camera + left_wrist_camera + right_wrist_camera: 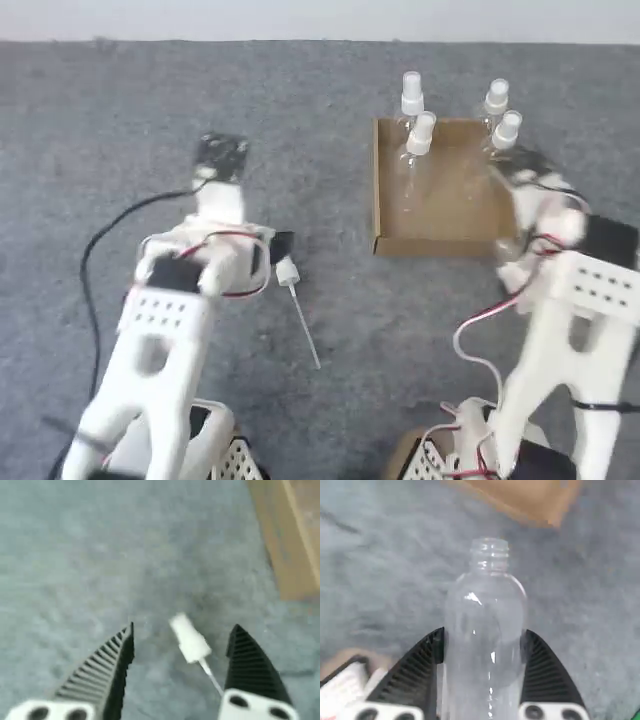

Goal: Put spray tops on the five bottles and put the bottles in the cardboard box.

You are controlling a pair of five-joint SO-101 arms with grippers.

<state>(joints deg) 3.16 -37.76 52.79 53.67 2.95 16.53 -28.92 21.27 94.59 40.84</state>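
Observation:
A white spray top [288, 271] with its long thin tube lies on the grey carpet, left of the cardboard box [385, 190]. My left gripper [184, 627] hangs open just over it, and the spray top [190, 642] lies between the two black fingers. Inside the box stand several clear bottles [421, 135] with white spray tops on. My right gripper [485, 632] is shut on a clear bottle [487, 615] that has a bare threaded neck. In the high view this gripper [520, 250] is at the box's near right corner.
The box's corner [292, 540] shows beyond the left gripper, and the box's edge [520, 495] lies beyond the held bottle. Grey carpet [120, 120] covers the table. A black cable [95, 250] loops beside the left arm.

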